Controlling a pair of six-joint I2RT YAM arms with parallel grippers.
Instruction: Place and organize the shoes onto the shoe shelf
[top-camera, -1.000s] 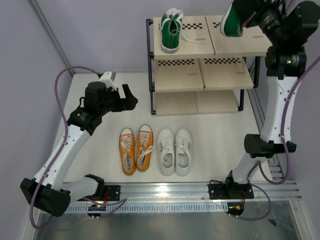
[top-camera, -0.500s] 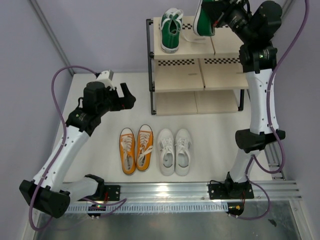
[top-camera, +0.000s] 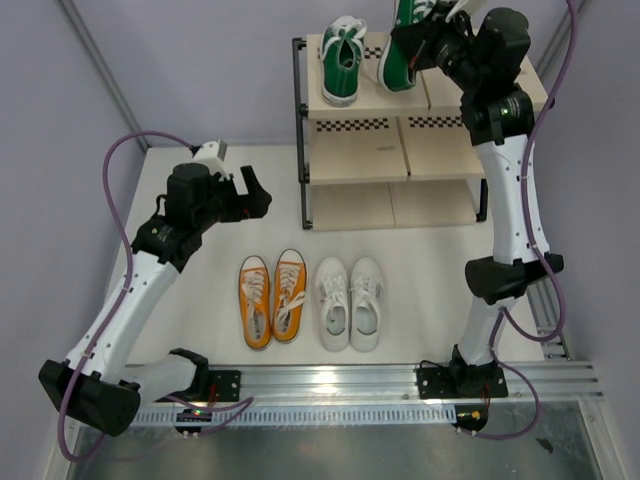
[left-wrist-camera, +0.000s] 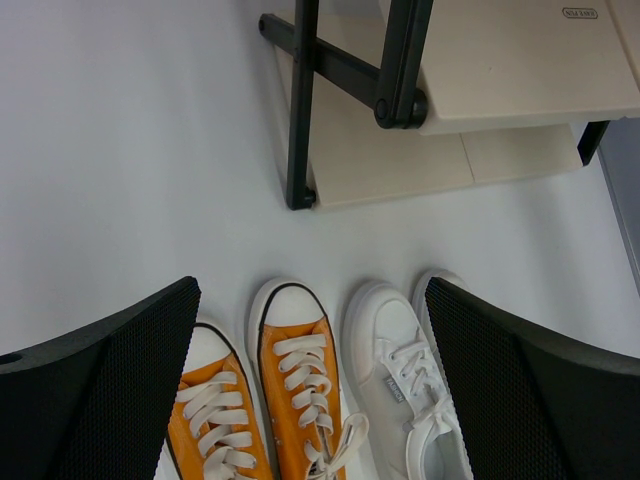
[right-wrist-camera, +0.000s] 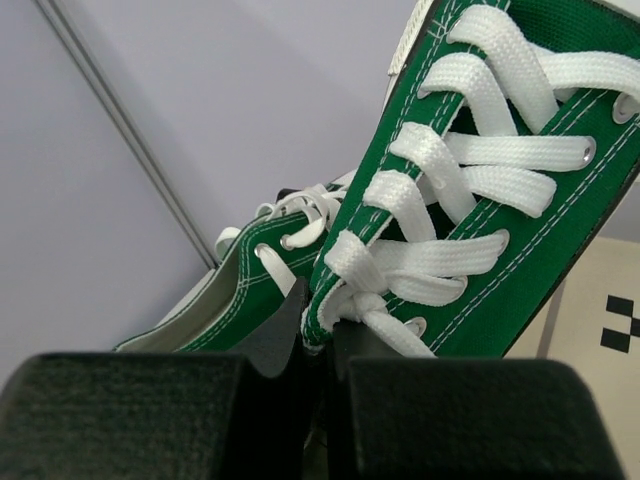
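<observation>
The right hand (right-wrist-camera: 315, 400) is clamped on the collar of one green shoe (right-wrist-camera: 480, 200) and holds it tilted above the top board of the shoe shelf (top-camera: 440, 150). This is probably to set it next to the second green shoe (top-camera: 341, 62), just left of this hand. The left hand (top-camera: 258, 195) has its fingers wide apart and is empty. The orange pair (top-camera: 272, 298) and white pair (top-camera: 350, 303) wait on the tabletop (top-camera: 420, 260) below it.

Seen from above, the held green shoe (top-camera: 403, 55) runs off the upper edge and is partly covered by the right gripper (right-wrist-camera: 318, 385), so whether its sole touches the shoe shelf (top-camera: 370, 100) cannot be told. From the left wrist, the orange shoes (left-wrist-camera: 300, 390) and white shoes (left-wrist-camera: 400, 370) are cut off at the bottom edge. The outer shoe of each pair lies partly behind the fingers (left-wrist-camera: 110, 400) of the left gripper (left-wrist-camera: 310, 285).
</observation>
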